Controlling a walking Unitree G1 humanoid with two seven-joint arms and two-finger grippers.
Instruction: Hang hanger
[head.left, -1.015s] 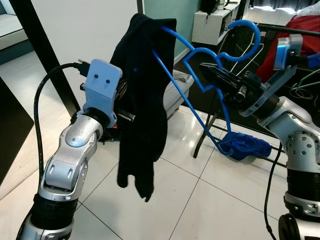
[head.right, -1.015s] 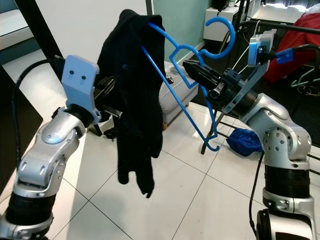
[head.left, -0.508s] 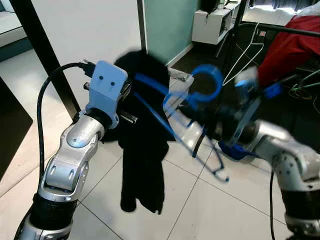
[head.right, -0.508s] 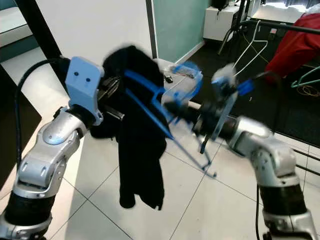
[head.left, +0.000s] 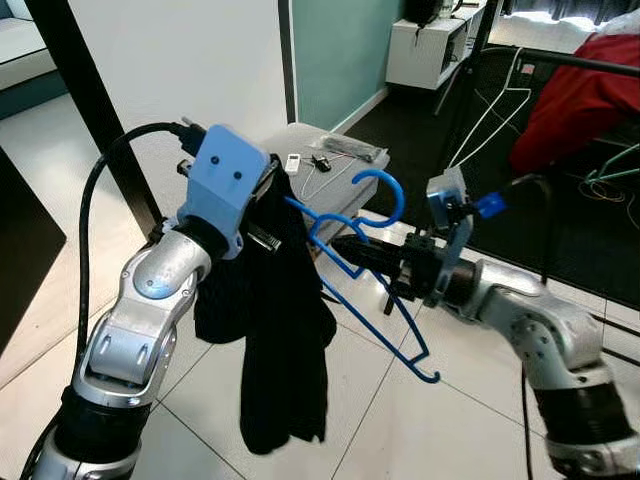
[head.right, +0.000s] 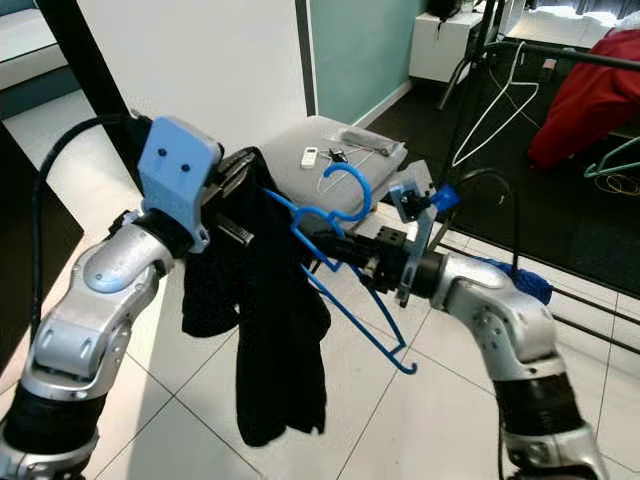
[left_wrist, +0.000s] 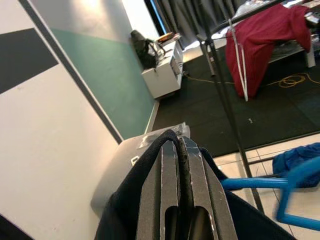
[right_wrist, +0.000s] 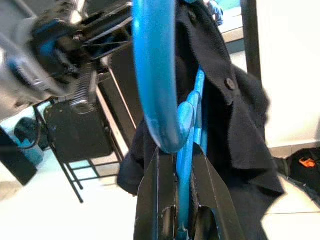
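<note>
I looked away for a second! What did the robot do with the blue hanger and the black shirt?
The right claw swung the blue hanger down and toward the robot's left, so its hook, which was up near the dark rail, now sits low in front of the grey box. The black garment dropped lower with it. Both grips stayed: left claw shut on the garment, right claw on the hanger.

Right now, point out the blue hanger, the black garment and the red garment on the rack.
blue hanger (head.left: 385, 186): left eye view, on the top of its curved hook.
black garment (head.left: 285, 360): left eye view, on the cloth hanging down.
red garment (head.left: 575, 95): left eye view, on the middle of the draped cloth.
</note>
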